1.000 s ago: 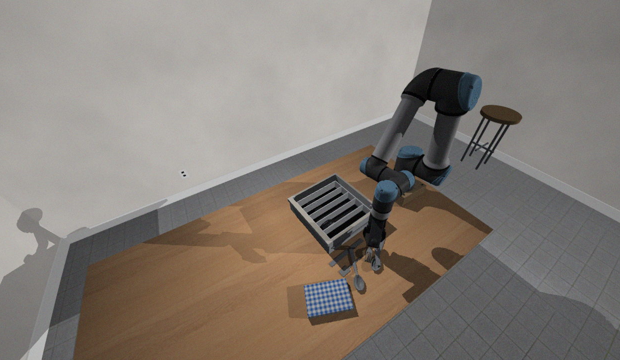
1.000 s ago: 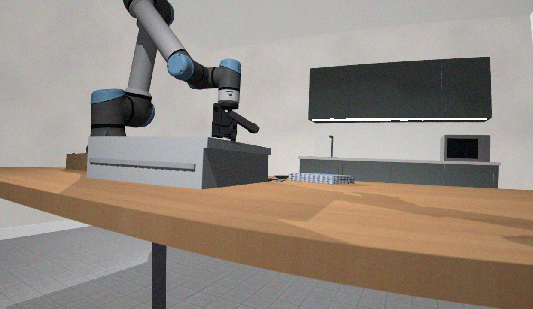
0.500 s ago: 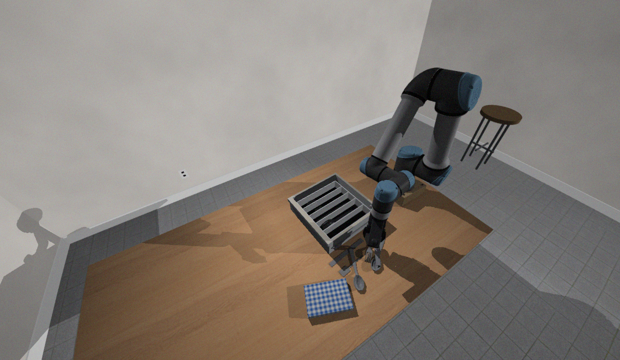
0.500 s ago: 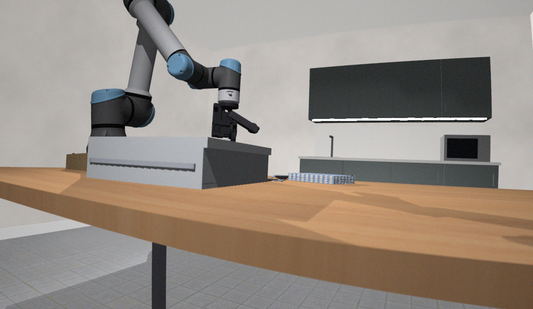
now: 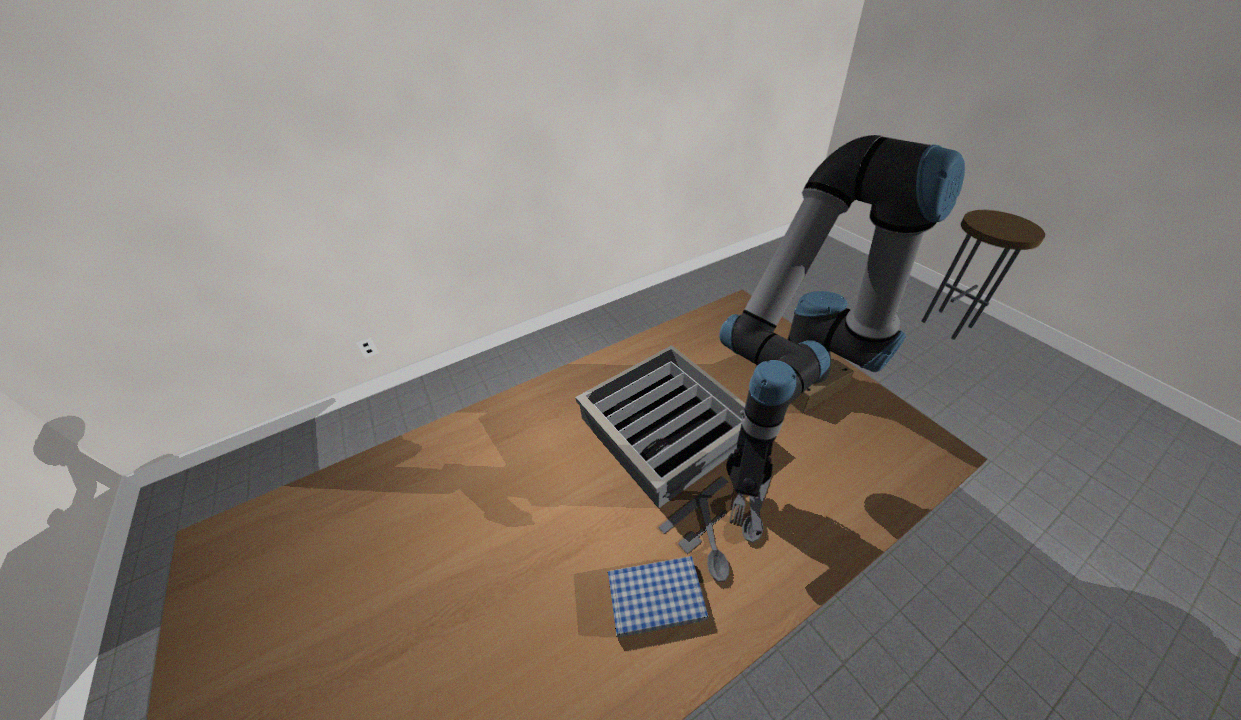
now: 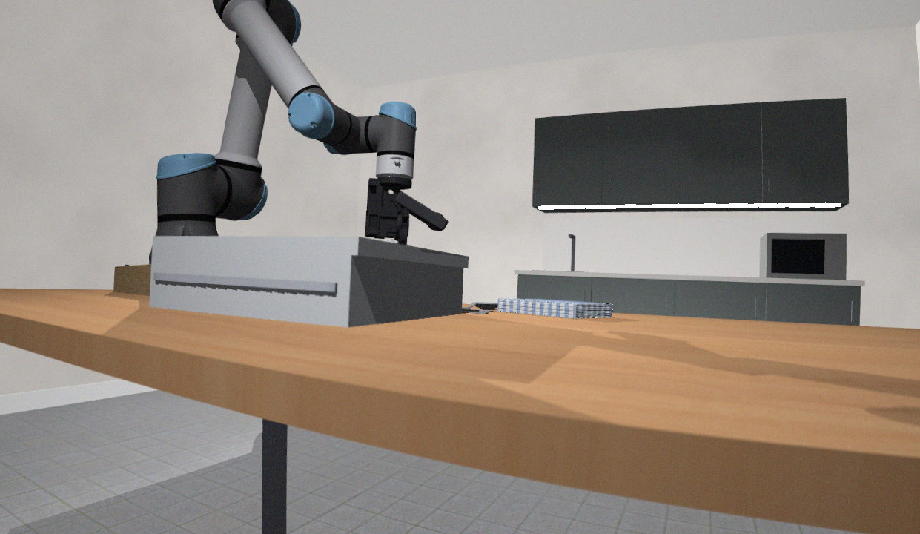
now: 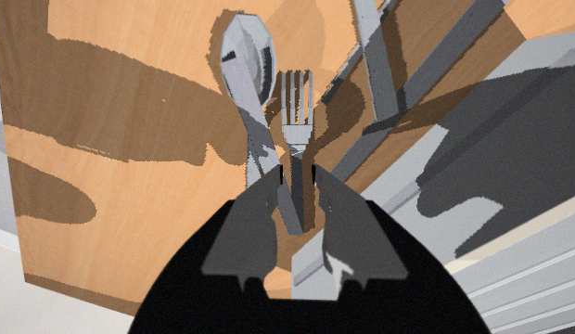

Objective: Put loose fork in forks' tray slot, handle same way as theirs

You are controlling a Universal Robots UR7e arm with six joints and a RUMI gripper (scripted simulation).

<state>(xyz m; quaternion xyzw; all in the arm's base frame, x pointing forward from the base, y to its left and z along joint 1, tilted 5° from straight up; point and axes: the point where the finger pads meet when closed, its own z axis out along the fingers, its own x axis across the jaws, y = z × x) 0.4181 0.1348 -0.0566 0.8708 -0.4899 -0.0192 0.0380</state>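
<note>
The loose fork (image 5: 739,510) (image 7: 297,134) lies near the tray, tines away from my wrist. My gripper (image 5: 750,495) (image 6: 402,239) (image 7: 297,166) is open by a narrow gap, above its handle. The handle shows between the fingertips with gaps on both sides. A spoon (image 5: 753,529) (image 7: 261,51) lies close beside the fork, and a thin utensil handle (image 7: 291,218) crosses over the spoon and under the left finger. The grey tray (image 5: 696,471) (image 6: 250,260) (image 7: 524,229) has several long slots. Dark items (image 5: 657,445) in one slot are too small to identify; tray contents are hidden in the other views.
Another spoon (image 5: 718,565) and a flat grey utensil (image 7: 447,57) lie crossed between the fork and the tray side. A blue checked cloth (image 5: 657,595) (image 6: 548,308) lies in front. A wooden block (image 5: 826,390) (image 6: 132,279) is near the arm base. The tray wall stands close to the gripper.
</note>
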